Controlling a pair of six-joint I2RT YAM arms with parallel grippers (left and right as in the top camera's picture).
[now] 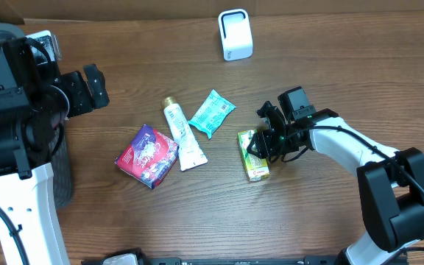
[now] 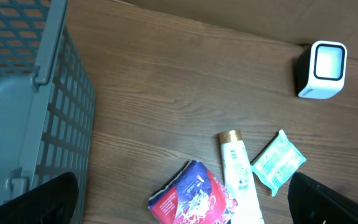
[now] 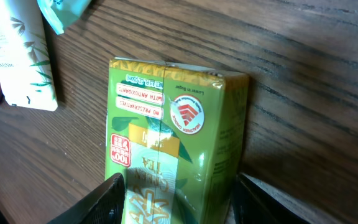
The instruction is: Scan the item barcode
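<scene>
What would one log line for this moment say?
left hand open | right hand astride tea box, grip unclear | scanner untouched

Taking the tube (image 1: pixel 182 135) as centre of the table (image 1: pixel 308 213): pouch (image 1: pixel 147 155) just beside at 8 o'clock, wipes (image 1: pixel 212 112) just beside at 1, box (image 1: pixel 252 156) apart at 4, scanner (image 1: pixel 235 34) well off at 1, basket (image 2: pixel 36 112) at 9.

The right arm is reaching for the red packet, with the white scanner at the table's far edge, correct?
Not the red packet: the right gripper has its fingers either side of the green tea box, as the right wrist view shows. The white scanner does stand at the far edge.
</scene>
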